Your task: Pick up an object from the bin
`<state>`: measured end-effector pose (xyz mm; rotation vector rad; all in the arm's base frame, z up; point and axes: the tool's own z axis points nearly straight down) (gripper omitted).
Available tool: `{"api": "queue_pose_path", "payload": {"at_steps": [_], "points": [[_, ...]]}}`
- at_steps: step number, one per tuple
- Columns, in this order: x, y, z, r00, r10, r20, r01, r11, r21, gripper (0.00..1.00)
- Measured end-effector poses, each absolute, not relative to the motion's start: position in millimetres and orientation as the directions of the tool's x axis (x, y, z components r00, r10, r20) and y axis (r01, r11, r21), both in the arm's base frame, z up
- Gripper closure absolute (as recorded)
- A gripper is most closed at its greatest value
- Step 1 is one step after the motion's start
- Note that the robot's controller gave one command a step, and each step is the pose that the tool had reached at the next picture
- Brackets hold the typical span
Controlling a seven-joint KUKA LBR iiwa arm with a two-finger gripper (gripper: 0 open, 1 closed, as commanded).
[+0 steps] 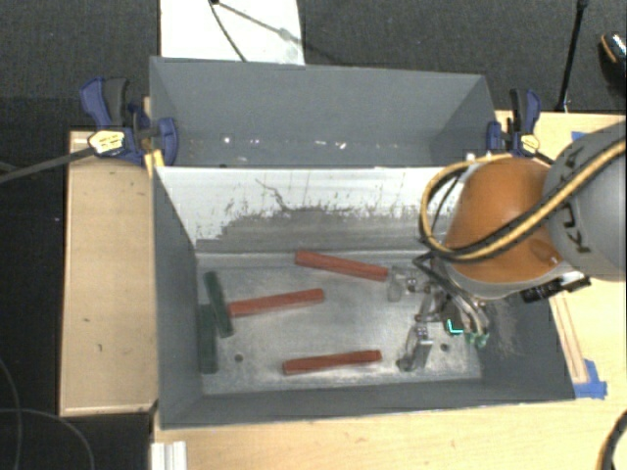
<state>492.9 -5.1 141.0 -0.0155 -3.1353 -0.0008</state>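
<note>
Arm (594,182) lettered "KU"; hand (416,352) beside lowest red bar (331,362).

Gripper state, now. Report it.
Gripper: cannot be told whether open or closed. It is at the right end of the bin, near the front red stick.

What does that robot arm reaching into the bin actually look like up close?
The arm is a thick, rounded grey tube with dark lettering on it. Its wrist wears a smooth, bulbous orange cover, and black and yellow cables loop around that. At its end is the gripper, a small cluster of bare silvery metal parts with a tiny teal spot on it.
</note>
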Motion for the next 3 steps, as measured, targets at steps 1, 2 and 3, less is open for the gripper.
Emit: {"api": "queue_pose_path", "payload": {"at_steps": [1,2,3], "points": [[479.7,48,70,-0.992,-0.122,-0.008,-0.122,0.992,0.001,0.0],[478.0,47,70,-0.993,-0.119,-0.002,-0.119,0.993,0.0,1.0],[498.7,62,210,-0.991,-0.13,-0.011,-0.13,0.992,0.0,1.0]]}}
